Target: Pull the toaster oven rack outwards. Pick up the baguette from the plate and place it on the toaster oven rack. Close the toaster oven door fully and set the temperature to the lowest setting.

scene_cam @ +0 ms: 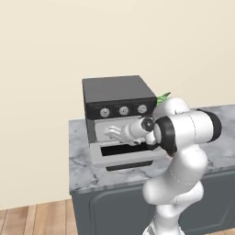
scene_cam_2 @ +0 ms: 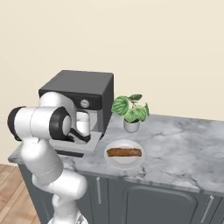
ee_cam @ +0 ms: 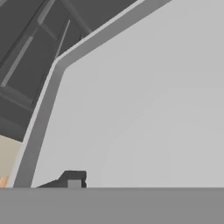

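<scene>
- While the door (scene_cam: 124,152) lies dropped open, the tool (scene_cam: 111,133) reaches into the oven (scene_cam: 118,98) mouth; whether it is clenched, I cannot tell.
- Baguette (scene_cam_2: 124,152) rests on plate (scene_cam_2: 125,161), tabletop (scene_cam_2: 183,144), right of oven.

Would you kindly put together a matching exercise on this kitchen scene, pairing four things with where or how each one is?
Things:
1. baguette
2. toaster oven door
3. potted plant
4. gripper

Places or states:
A. folded down and open
B. lying on the plate
C. reaching into the toaster oven mouth
D. standing beside the oven on the counter

Pairs: 1-B, 2-A, 3-D, 4-C
</scene>
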Robot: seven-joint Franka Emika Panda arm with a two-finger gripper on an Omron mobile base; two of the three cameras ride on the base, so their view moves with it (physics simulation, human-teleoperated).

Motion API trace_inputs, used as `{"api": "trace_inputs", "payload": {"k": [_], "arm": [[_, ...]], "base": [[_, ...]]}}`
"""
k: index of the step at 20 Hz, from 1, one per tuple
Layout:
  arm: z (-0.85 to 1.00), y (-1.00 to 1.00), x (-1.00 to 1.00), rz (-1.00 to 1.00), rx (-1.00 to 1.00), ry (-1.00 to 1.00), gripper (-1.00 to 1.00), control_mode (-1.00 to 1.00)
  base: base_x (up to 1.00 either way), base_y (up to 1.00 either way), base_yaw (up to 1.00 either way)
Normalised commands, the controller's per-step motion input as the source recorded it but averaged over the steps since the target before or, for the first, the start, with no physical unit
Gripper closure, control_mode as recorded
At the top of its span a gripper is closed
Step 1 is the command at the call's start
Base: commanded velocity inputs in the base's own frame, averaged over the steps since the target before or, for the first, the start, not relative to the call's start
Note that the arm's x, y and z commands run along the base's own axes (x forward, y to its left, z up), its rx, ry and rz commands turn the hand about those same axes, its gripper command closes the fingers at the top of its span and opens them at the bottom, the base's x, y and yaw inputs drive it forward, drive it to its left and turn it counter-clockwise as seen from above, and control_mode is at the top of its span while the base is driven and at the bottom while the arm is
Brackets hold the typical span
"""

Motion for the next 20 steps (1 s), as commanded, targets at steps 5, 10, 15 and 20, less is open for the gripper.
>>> {"api": "trace_inputs", "payload": {"k": [5,10,15,20], "arm": [[0.0,0.51,-1.0,0.12,-0.36,0.77,1.0,-1.0],[0.0,0.53,-1.0,0.12,-0.35,0.73,1.0,-1.0],[0.0,0.49,-1.0,0.05,-0.32,0.61,1.0,-1.0],[0.05,0.32,-1.0,0.0,-0.24,0.52,1.0,-1.0]], "base": [[0.0,0.0,0.0],[0.0,0.0,0.0],[0.0,0.0,0.0],[0.0,0.0,0.0]]}}
